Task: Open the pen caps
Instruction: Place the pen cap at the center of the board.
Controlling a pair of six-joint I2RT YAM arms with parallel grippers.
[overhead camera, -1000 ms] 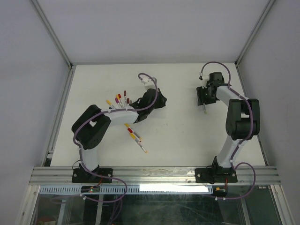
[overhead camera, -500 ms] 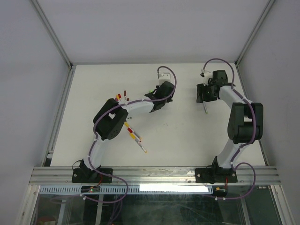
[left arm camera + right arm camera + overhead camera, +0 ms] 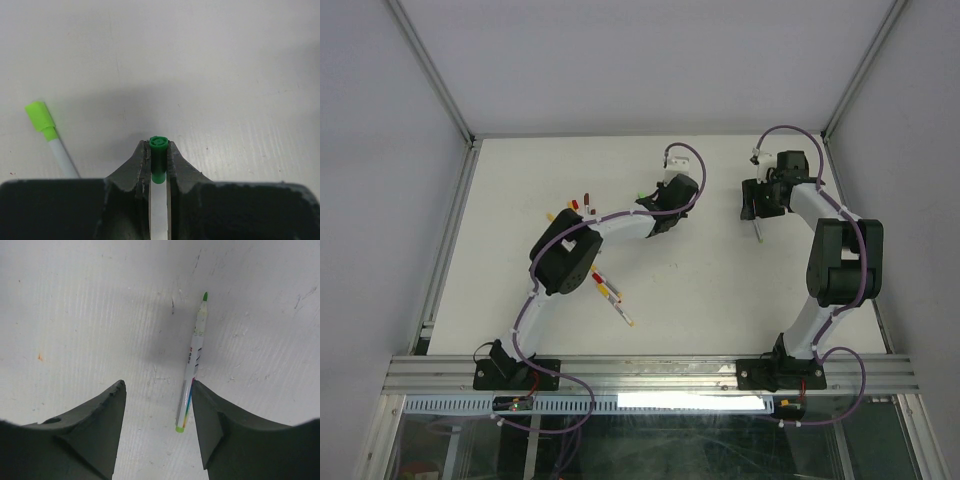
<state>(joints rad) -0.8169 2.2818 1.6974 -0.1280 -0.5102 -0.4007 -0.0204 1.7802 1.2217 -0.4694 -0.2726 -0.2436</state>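
A green cap (image 3: pixel 158 156) is clamped between the closed fingers of the left hand (image 3: pixel 158 146), above the surface (image 3: pixel 225 75) at its far middle. The cap is loose, with no barrel in it. Its long axis runs across the fingers. Just to the left in the wrist view, a light-green cap (image 3: pixel 41 116) is seen on a barrel (image 3: pixel 64 157) lying flat. That cap is turned away from the hand and to the left.

Compared with a second ago, the left arm (image 3: pixel 610 228) has been stretched out from its folded pose, and its hand has been carried farther away and to the right. The cluster of red caps (image 3: pixel 582 203) at the far left is now partly covered by the arm, and the yellow ones seen there before still show. Two more capped pens (image 3: pixel 610 295) lie nearer, below the elbow, unchanged in place.

The right hand (image 3: pixel 157 390) has barely shifted at the far right. Its fingers are held apart. An uncapped pen (image 3: pixel 194 362) lies on the surface just inside one finger, and its green tip points away from the hand.
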